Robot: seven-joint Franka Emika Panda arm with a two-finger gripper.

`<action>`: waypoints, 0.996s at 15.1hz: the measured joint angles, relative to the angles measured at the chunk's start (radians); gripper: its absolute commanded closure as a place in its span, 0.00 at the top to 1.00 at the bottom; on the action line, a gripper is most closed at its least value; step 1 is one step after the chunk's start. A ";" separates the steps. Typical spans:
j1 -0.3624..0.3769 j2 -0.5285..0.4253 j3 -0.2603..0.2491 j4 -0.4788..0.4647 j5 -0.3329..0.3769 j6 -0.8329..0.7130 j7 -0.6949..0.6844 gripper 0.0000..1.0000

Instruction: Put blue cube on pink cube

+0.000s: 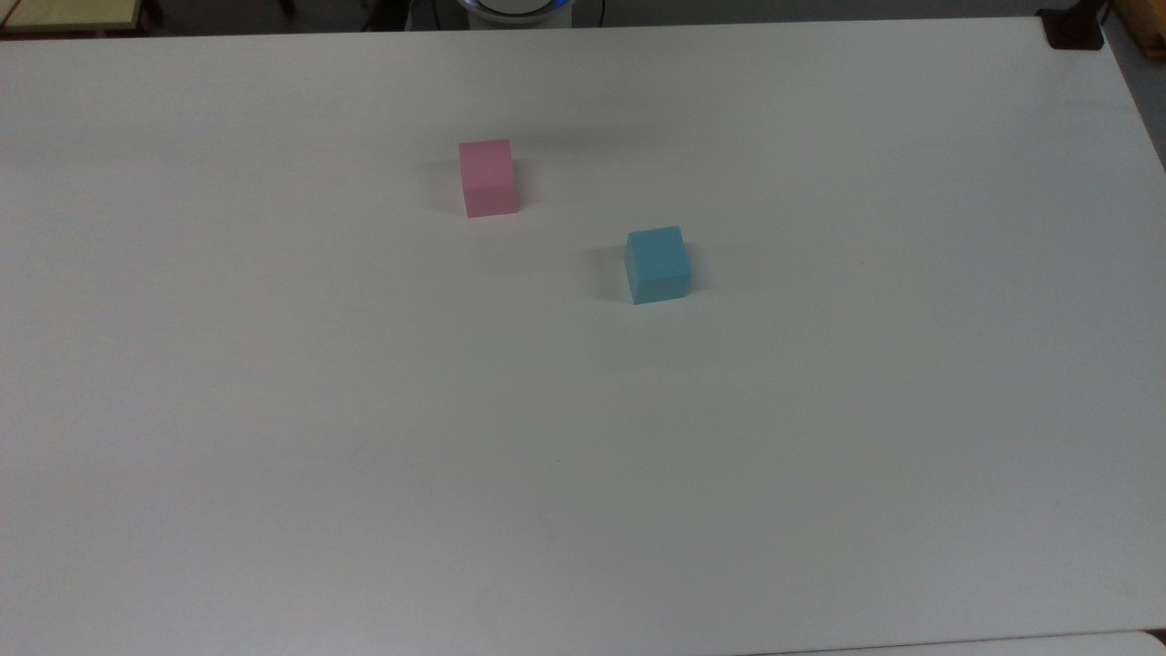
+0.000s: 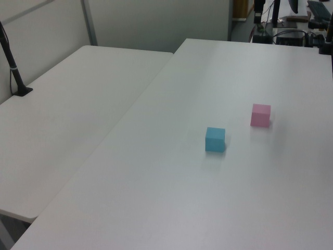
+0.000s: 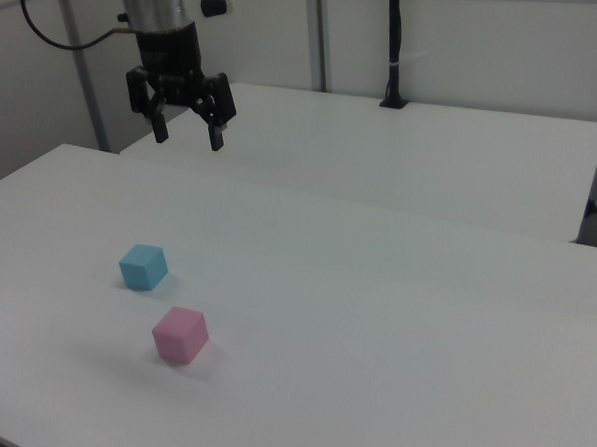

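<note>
White and matte, the table carries two small plain cubes set apart near its middle, toward the edge by the robot's base: the blue cube and the pink cube. Well above, the gripper hangs empty with fingers spread. The blue cube lies below it, nearer than the pink.

We've got two white tables pushed side by side, a black pole clamped on, grey walls behind.
</note>
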 measured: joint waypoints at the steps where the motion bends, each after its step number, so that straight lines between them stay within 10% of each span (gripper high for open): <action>1: -0.001 0.000 0.000 0.000 0.008 0.000 0.014 1.00; 15: -0.006 -0.001 -0.002 -0.005 0.042 0.000 0.042 1.00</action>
